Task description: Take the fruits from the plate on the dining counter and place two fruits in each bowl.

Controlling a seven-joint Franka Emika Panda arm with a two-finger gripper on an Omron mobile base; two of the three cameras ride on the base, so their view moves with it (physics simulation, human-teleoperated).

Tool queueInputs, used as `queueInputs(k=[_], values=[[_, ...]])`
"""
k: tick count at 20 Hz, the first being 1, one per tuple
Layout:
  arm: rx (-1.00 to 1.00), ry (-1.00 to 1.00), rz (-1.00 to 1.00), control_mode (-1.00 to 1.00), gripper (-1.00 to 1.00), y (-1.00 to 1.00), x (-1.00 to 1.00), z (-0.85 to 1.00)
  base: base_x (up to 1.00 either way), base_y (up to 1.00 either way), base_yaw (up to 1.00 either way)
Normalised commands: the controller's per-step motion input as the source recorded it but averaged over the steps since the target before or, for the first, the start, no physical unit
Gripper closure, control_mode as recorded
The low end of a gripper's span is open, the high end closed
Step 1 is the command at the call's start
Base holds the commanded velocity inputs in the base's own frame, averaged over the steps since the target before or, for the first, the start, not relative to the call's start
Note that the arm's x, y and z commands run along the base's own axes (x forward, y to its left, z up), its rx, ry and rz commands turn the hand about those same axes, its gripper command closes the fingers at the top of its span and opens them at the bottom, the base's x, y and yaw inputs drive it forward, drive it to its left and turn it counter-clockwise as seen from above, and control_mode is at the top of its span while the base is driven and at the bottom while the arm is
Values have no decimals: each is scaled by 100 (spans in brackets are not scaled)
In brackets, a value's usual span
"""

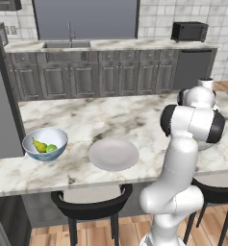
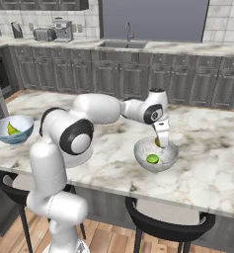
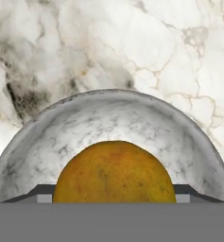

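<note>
Look across the dining counter (image 1: pixel 110 120) and you'll find the job nearly finished: the plate (image 1: pixel 113 154) lies bare at the near edge, and the pale blue bowl (image 1: pixel 44 143) well to its left already holds its pair, the pear (image 1: pixel 38 145) and a lime-green fruit (image 1: pixel 51 148). At the other end, the greyish white bowl (image 2: pixel 156 154) has the second lime-green fruit (image 2: pixel 152 158) in it. The gripper (image 2: pixel 160 143) hangs just over that bowl with its jaws closed around the yellow-brown fruit (image 3: pixel 114 172); I'd say letting go of it is all that's left.
</note>
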Motion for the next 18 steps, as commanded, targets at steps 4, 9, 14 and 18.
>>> queueInputs(k=[4,9,14,18], values=[[1,0,-15,-100,100,-21,23,-22,0,0,0],[3,0,-7,-100,100,-26,17,-18,0,0,0],[5,0,-1,-100,100,-25,2,-22,0,0,0],[4,0,0,-100,100,-12,0,-26,0,0,0]])
